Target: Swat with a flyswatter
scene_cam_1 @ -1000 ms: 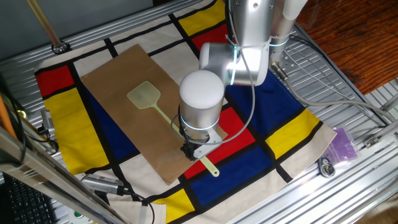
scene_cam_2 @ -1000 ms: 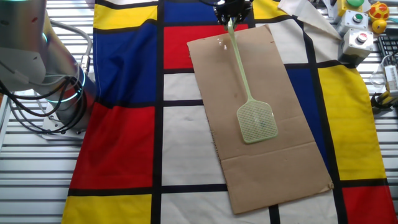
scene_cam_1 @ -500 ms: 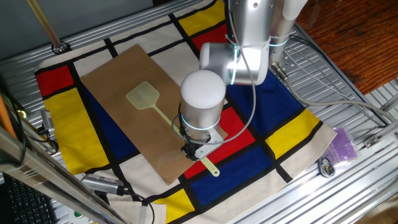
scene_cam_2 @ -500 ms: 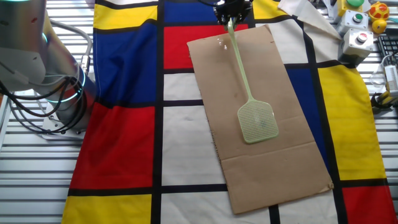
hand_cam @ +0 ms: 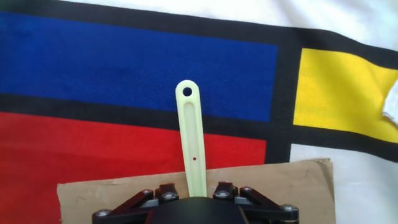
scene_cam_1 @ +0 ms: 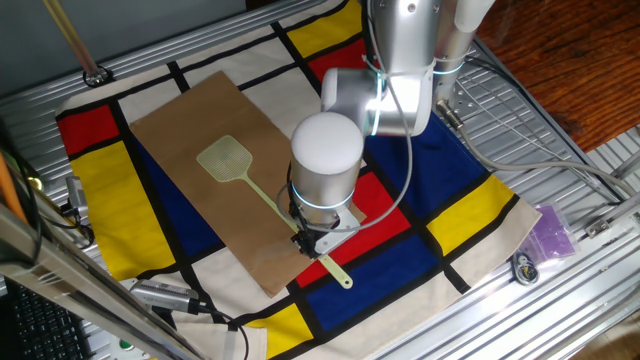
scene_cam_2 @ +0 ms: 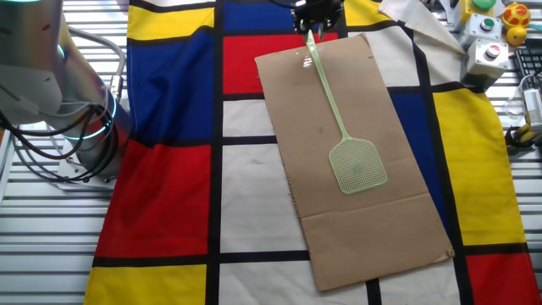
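Pale yellow-green plastic flyswatter with a square mesh head lay stretched along a flat brown cardboard sheet, which itself rested on a cloth of red, blue, yellow and white blocks edged in black spread over the tabletop. From one fixed view, the mesh head sat near the middle of the cardboard while the thin handle ran back under the silver arm. The black pincer was clamped on the handle close to its free end, and that end stuck out past the cardboard's edge, over the cloth. In the hand view the handle's tip, with its small round hole, pointed away from the fingers above the blue and red blocks, the cardboard's edge just below it. A small purple bag lay on the metal slats beside the cloth's corner.
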Controlling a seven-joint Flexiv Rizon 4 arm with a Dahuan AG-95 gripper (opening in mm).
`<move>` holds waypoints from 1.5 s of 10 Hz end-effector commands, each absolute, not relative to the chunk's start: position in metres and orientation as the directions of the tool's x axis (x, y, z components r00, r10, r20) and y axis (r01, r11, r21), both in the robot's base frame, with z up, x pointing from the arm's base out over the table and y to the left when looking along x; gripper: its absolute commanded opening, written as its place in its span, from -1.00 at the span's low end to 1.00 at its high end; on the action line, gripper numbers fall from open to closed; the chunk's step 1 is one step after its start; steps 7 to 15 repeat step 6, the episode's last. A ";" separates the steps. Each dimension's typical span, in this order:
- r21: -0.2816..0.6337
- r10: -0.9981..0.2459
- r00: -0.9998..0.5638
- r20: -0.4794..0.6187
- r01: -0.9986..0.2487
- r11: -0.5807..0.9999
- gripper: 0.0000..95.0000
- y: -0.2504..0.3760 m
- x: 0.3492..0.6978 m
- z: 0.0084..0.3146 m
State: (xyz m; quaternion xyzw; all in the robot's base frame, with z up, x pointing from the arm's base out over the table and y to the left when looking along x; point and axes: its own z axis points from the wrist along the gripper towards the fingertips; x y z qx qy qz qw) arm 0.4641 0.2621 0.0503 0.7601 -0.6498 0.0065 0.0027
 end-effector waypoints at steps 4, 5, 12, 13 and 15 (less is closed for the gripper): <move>0.002 -0.988 0.152 0.032 -0.988 -0.152 -0.20 0.268 0.469 0.061; 0.000 -0.988 0.150 0.031 -0.989 -0.150 -0.20 0.268 0.469 0.061; 0.000 -0.988 0.150 0.031 -0.989 -0.150 -0.20 0.268 0.469 0.061; 0.000 -0.988 0.150 0.031 -0.989 -0.150 -0.20 0.268 0.469 0.061; 0.000 -0.988 0.150 0.031 -0.989 -0.150 -0.20 0.268 0.469 0.061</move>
